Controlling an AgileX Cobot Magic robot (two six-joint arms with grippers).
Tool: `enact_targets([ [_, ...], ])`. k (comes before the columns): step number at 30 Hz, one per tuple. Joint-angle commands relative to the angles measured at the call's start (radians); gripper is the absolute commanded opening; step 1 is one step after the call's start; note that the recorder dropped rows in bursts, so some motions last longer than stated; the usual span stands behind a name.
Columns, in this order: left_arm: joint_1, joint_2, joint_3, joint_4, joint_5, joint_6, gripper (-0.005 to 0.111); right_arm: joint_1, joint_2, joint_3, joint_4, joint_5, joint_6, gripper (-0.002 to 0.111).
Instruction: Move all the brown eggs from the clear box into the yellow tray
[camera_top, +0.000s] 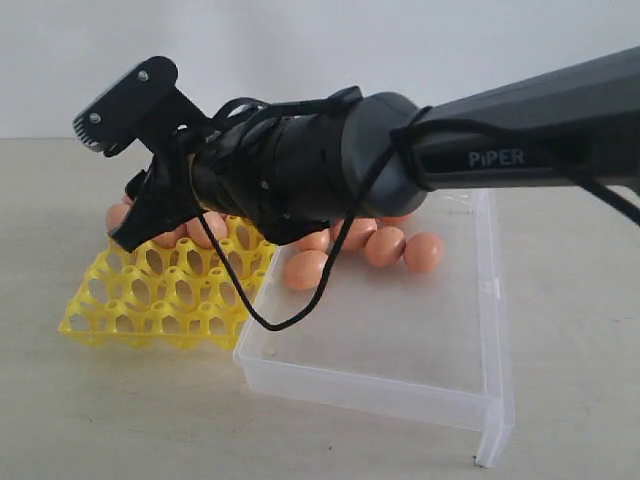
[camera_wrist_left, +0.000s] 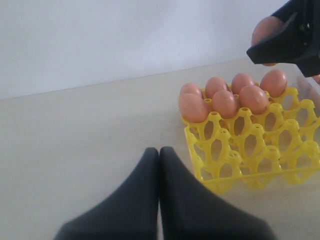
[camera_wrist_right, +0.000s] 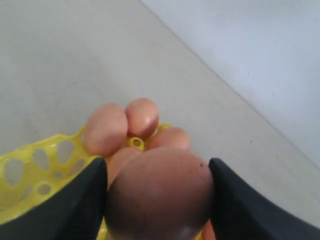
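The main hazard we see is the smooth, matte orange-brown oval egg (camera_wrist_right: 160, 185) clamped between the black fingers of the right pincer (camera_wrist_right: 158, 210), which hangs above the bright yellow openwork plastic egg tray (camera_top: 150, 300). The shell is round and slick, so a slightly off-centre hold could let it slip onto the eggs below or onto a pointed post. Squeezing harder to prevent that could crack it. We would also worry about the descent. The filled cups are crowded, and if the egg comes down on a taken cup or a post instead of a free cup, it may knock a neighbour or roll off onto the pale desk (camera_top: 580, 400). The light tray could also shift if bumped.

The tray holds about seven seated eggs (camera_wrist_left: 225, 103), packed in the rows farthest from the exterior camera; its nearer cups are empty. The large shallow clear plastic box (camera_top: 350, 385), just beside the tray, has at least four loose eggs (camera_top: 385, 246) clustered at its far end, and the arm may hide more. The left pincer (camera_wrist_left: 159, 152) has its fingers pressed together on nothing, near the tray.
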Motion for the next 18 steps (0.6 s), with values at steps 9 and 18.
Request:
enact_targets([
  [9,-0.003,-0.002,0.003,-0.003,-0.003,-0.010,-0.004,-0.104,0.002,-0.003,-0.001,-0.109,0.273,0.000],
  [18,-0.003,-0.002,0.003,-0.003,-0.003,-0.010,-0.004,-0.111,0.011,-0.003,-0.001,-0.254,0.133,0.000],
])
